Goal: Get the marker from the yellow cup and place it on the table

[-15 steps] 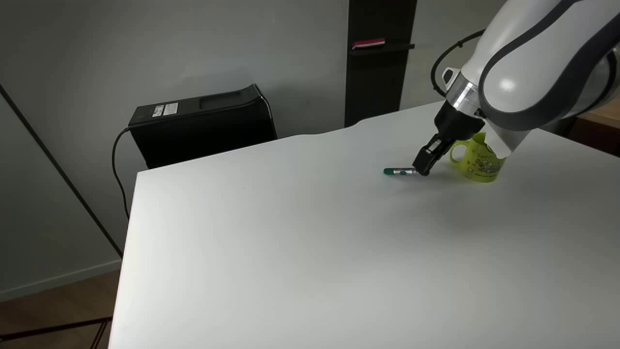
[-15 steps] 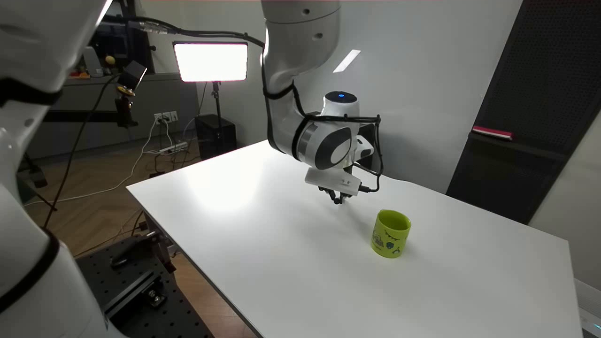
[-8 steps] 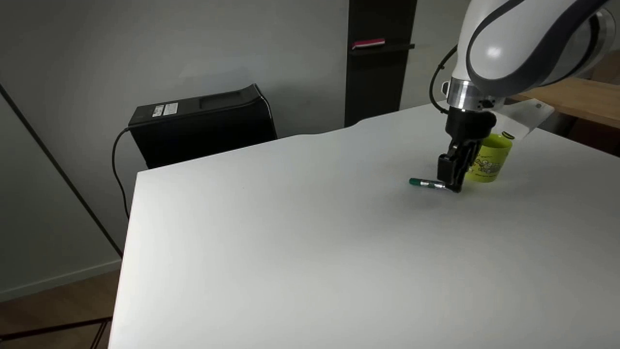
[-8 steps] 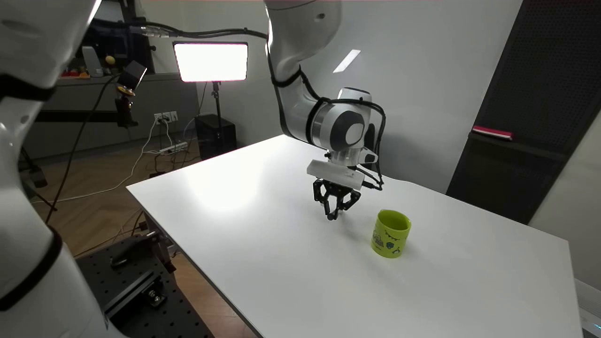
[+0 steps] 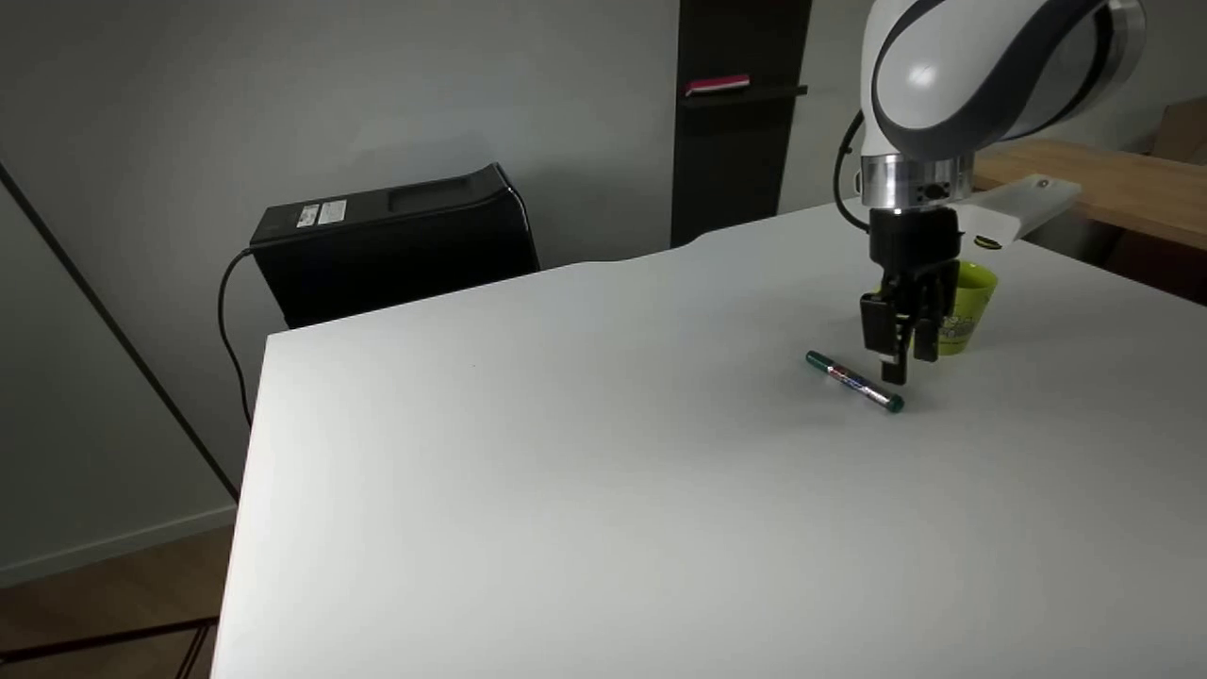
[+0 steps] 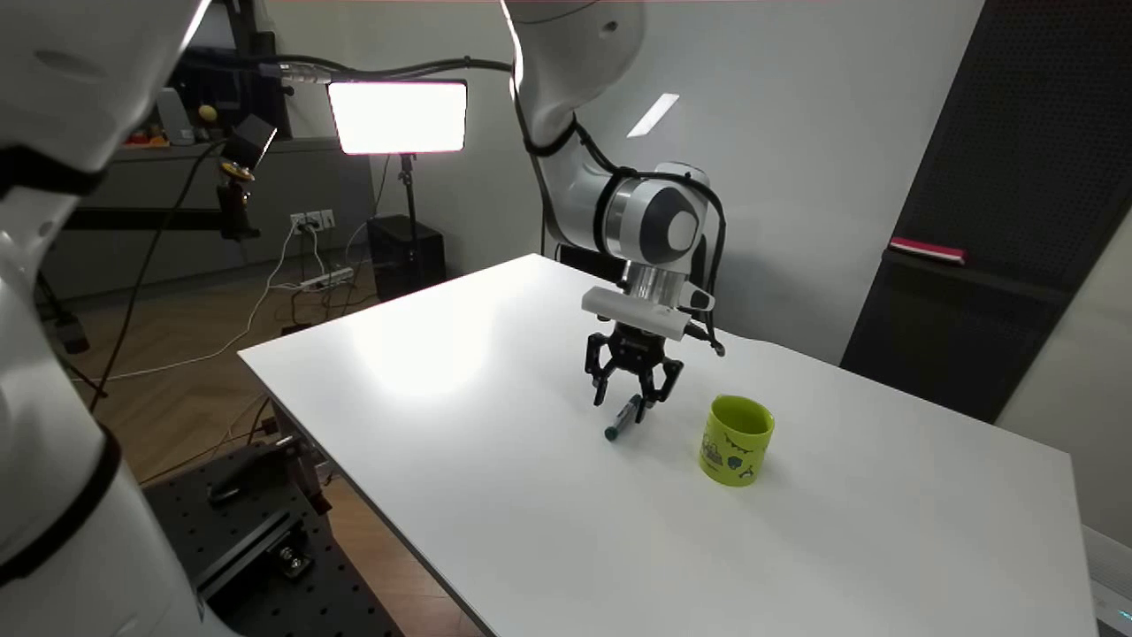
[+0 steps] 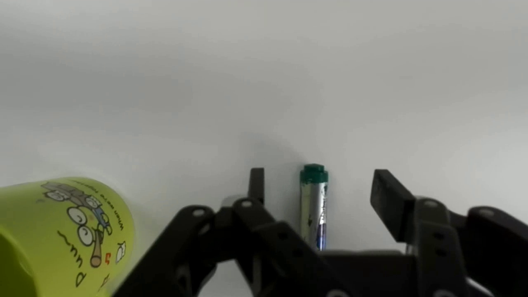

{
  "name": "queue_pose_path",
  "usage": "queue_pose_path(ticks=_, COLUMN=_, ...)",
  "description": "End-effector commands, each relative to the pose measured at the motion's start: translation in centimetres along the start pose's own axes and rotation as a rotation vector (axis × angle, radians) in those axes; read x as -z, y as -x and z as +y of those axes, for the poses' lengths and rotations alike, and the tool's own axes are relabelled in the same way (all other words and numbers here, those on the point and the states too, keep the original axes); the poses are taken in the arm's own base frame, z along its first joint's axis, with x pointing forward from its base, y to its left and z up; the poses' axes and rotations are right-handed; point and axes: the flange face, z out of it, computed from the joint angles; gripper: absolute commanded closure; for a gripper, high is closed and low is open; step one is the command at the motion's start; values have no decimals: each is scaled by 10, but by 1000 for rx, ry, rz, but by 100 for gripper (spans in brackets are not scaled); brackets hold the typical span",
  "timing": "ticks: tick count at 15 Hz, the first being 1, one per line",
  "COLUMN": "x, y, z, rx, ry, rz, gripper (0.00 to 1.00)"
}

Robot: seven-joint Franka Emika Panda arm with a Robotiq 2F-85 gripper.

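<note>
The marker (image 5: pixel 853 381), silver with green ends, lies flat on the white table (image 5: pixel 566 490). In both exterior views it rests beside the yellow cup (image 6: pixel 737 451), which stands upright and holds nothing that I can see. My gripper (image 6: pixel 621 407) is open just above the marker, fingers pointing down. From the wrist view, the marker (image 7: pixel 313 206) shows in the gap between the two spread fingers, with space on either side of it; its lower part is hidden behind the gripper body. The cup (image 7: pixel 74 231) sits at lower left there, apart from the fingers.
A black box-shaped device (image 5: pixel 396 245) stands beyond the table's far edge. A bright light panel (image 6: pixel 398 117) on a stand is behind the table. A dark cabinet (image 6: pixel 973 212) rises along the wall, and a wooden table (image 5: pixel 1103 184) is at the right.
The gripper has turned to point downward and shifted closer to the table's front in an exterior view. Its fingers have opened, and the marker they held now lies on the table.
</note>
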Motion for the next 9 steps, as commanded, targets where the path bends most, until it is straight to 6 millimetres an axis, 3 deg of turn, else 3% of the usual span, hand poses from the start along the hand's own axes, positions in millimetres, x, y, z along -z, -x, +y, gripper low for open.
queue_pose_path(ticks=1, x=15, y=-10, z=3, rx=-22, ry=9, rz=-35, gripper=2)
queue_pose_path(ticks=6, x=70, y=-10, z=11, rx=-20, ry=29, rz=48, gripper=0)
queue_pose_path(ticks=9, x=109, y=-9, z=24, rx=-168, ry=64, rz=124, gripper=0)
